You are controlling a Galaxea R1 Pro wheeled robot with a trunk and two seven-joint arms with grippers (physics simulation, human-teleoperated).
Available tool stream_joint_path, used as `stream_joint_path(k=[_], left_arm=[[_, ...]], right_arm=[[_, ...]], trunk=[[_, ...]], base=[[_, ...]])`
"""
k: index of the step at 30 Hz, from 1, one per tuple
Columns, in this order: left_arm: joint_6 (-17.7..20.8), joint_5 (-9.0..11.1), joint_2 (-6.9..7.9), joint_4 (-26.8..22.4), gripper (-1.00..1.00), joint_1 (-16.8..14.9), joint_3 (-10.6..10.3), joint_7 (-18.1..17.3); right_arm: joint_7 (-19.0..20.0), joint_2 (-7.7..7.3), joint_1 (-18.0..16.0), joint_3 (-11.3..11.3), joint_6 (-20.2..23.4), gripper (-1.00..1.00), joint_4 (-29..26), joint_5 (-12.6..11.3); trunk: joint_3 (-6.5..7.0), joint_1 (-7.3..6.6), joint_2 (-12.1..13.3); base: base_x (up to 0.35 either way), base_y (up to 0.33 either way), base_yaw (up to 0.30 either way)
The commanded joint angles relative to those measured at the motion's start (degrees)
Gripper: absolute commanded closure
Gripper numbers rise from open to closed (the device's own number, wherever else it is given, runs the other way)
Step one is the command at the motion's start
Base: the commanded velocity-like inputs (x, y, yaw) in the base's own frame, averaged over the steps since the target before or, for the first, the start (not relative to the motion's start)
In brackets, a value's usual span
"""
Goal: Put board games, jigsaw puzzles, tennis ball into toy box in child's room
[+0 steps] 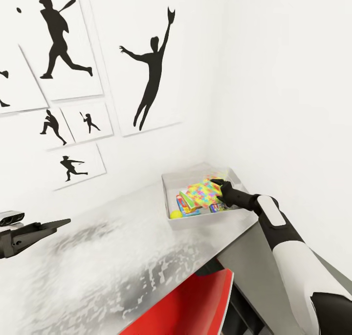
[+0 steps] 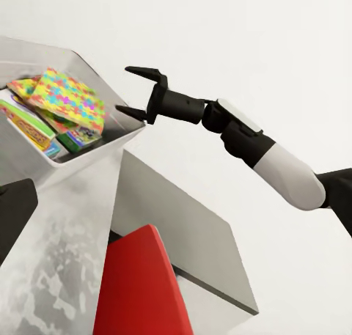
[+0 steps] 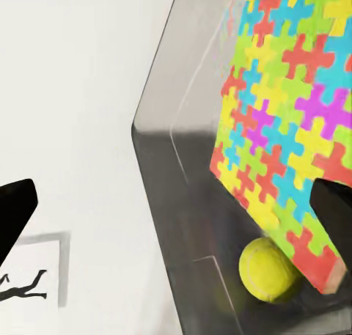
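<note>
The toy box (image 1: 172, 184) holds a jigsaw puzzle (image 1: 203, 192), board games (image 2: 31, 133) and the tennis ball (image 3: 268, 269); my right gripper (image 2: 139, 93) hangs spread, empty.

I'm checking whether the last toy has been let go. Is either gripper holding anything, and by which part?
Nothing is held. The right gripper is open at the toy box rim, with the jigsaw puzzle lying inside. The left gripper is empty.

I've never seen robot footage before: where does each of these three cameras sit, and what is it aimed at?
Head: looks down over the table, both arms showing.
Left wrist: looks across at the toy box and the open right hand.
Right wrist: looks into the box at a puzzle and the ball, its dark fingers at the edges.
All three share the box.
</note>
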Motion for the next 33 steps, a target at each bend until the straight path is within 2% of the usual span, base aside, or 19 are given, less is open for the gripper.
stream_joint_path(k=[1,19,22,28,33], left_arm=[[0.6,0.0,0.02,0.0,-1.0,0.0,0.0,-0.2],[0.6,0.0,0.07,0.0,-1.0,0.0,0.0,-0.2],[0.6,0.0,0.09,0.0,-1.0,0.0,0.0,-0.2],[0.6,0.0,0.1,0.0,-1.0,0.0,0.0,-0.2],[0.6,0.0,0.1,0.0,-1.0,0.0,0.0,-0.2]], right_arm=[[-0.4,0.01,0.0,-0.1,0.3,-1.0,-0.1,-0.5],[-0.2,-0.13,-0.1,-0.1,0.3,-1.0,-0.3,-0.5],[-0.1,-0.09,0.0,-0.1,0.4,-1.0,-2.6,-0.5],[-0.1,-0.55,1.4,0.1,1.4,-1.0,-14.8,-0.5],[0.1,-0.68,2.7,0.1,9.0,-1.0,-28.5,-0.5]], trunk=[[-0.11,0.03,-0.1],[0.0,0.03,-0.1],[0.21,0.03,-0.1],[0.7,0.03,-0.1],[1.14,0.03,-0.1]], base=[[0.0,0.0,0.0],[0.0,0.0,-0.002],[0.0,0.0,-0.076],[0.0,0.0,-0.114],[0.0,0.0,-0.123]])
